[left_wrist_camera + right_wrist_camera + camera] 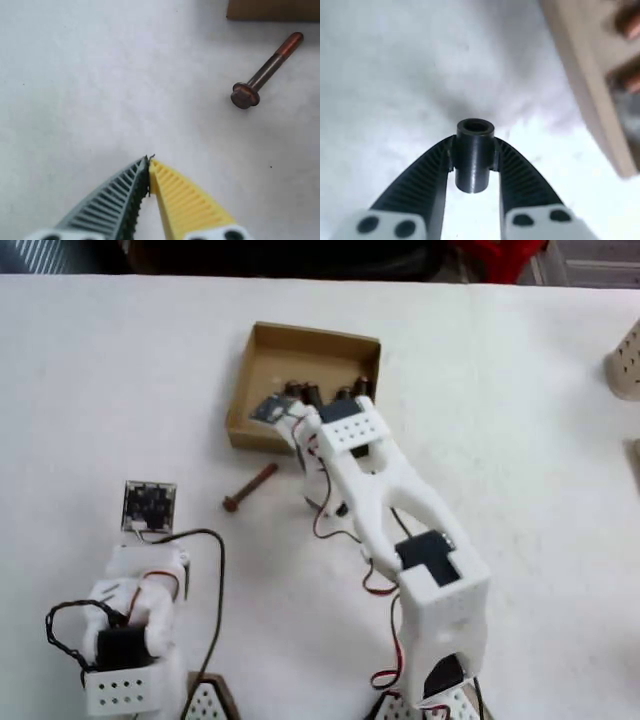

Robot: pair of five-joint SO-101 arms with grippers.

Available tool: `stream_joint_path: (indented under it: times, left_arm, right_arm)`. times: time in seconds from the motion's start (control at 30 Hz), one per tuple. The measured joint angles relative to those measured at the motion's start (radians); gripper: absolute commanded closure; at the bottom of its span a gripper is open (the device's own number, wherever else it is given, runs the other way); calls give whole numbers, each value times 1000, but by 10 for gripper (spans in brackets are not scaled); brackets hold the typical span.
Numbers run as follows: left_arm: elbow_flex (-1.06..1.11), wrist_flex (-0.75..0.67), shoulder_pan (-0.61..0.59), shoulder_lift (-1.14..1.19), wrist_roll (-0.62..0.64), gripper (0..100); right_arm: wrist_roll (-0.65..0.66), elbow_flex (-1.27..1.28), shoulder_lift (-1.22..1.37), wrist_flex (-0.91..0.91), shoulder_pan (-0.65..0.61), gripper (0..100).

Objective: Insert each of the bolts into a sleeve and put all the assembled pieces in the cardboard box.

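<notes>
Two arms sit at a white table (520,440). Beyond its far edge is a dark strip of room with something red (500,255) at one corner. A pale perforated object (625,360) stands at the table's edge.

Counted: one cardboard box (300,335), one loose bolt (250,487) and one black sleeve (472,165). Inside the box lie a few dark assembled pieces (305,393), perhaps four, though the arm covers part of them.

The bolt lies flat on the table, just in front of the box and apart from it. Its long axis runs diagonally, with the flanged head toward the arms' bases and the shank tip toward the box. In the left wrist view the coppery bolt (265,72) lies well ahead of the left gripper (149,161), whose grey and yellow fingers are pressed together on nothing.

The right gripper (473,142) is clamped on the sleeve, one finger on either side. The sleeve's long axis runs roughly along the fingers, with one open end showing near the fingertips. It hangs over bare table just beside the box's outer wall (585,75).
</notes>
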Motion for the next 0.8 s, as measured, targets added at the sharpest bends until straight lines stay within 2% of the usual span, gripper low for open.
stream_joint_path:
  times: [0.4,0.5,0.67,0.8]
  left_arm:
    - [0,-31,0,0,3,976]
    - [0,-77,-2,0,87,976]
    - [-5,-146,-25,0,325,976]
    - [-83,-149,-6,2,377,976]
  right_arm:
    - [-18,678,-572,-249,160,981]
    - [-18,812,-707,-293,221,981]
    - [-18,982,-885,-324,269,981]
    - [-18,1043,-970,-324,275,981]
